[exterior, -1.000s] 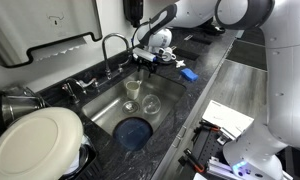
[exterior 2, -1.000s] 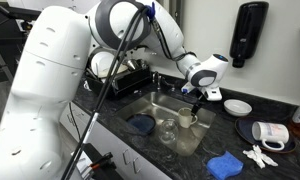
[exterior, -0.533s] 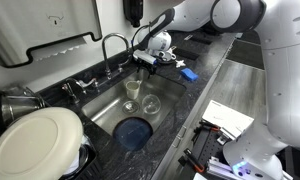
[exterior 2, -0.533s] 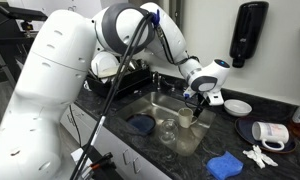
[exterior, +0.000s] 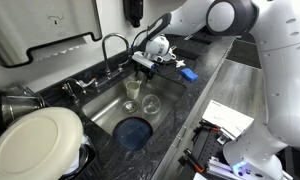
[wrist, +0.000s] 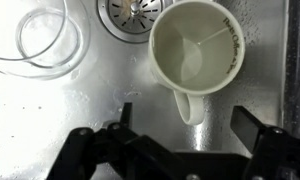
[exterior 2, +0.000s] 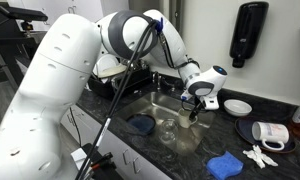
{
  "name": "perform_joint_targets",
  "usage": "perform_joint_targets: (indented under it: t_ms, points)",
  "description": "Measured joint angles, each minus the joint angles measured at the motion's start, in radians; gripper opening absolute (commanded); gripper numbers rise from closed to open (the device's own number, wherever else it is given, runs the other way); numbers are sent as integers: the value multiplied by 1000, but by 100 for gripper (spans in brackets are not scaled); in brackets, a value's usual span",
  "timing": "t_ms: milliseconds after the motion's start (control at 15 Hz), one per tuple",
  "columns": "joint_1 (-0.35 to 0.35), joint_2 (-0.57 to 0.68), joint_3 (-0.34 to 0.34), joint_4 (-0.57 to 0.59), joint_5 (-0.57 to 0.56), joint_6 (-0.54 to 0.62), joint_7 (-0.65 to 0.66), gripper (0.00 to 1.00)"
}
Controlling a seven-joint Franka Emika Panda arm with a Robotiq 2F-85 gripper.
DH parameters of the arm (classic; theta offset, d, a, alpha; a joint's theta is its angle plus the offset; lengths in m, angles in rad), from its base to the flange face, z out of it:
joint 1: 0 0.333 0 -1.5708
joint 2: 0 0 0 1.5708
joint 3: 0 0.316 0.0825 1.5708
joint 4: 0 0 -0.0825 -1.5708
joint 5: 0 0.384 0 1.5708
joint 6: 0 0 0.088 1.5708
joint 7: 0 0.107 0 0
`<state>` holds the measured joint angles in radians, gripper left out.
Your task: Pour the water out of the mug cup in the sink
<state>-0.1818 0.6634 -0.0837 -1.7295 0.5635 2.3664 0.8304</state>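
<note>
The pale greenish mug cup (wrist: 195,55) stands upright on the floor of the steel sink (wrist: 50,115), its handle pointing toward the camera in the wrist view. It also shows in both exterior views (exterior: 133,90) (exterior 2: 186,118). My gripper (wrist: 185,140) is open just above it, with the handle between the two dark fingers and not touched. In the exterior views the gripper (exterior: 142,66) (exterior 2: 196,102) hangs over the sink (exterior: 165,88) (exterior 2: 140,105) by the faucet (exterior: 112,44).
A clear glass (wrist: 48,40) (exterior: 151,103) stands next to the mug, near the drain (wrist: 130,10). A dark blue dish (exterior: 135,132) (exterior 2: 141,124) lies in the sink. A white bowl (exterior: 35,140) and a blue sponge (exterior 2: 226,165) lie on the counter.
The gripper has moved slightly lower over the mug; the mug and glass have not moved.
</note>
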Motion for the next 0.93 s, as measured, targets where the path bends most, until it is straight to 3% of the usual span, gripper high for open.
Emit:
perform_joint_targets:
  t_ms: [933]
  points:
    - [0, 30, -1, 21, 22, -2, 20, 100]
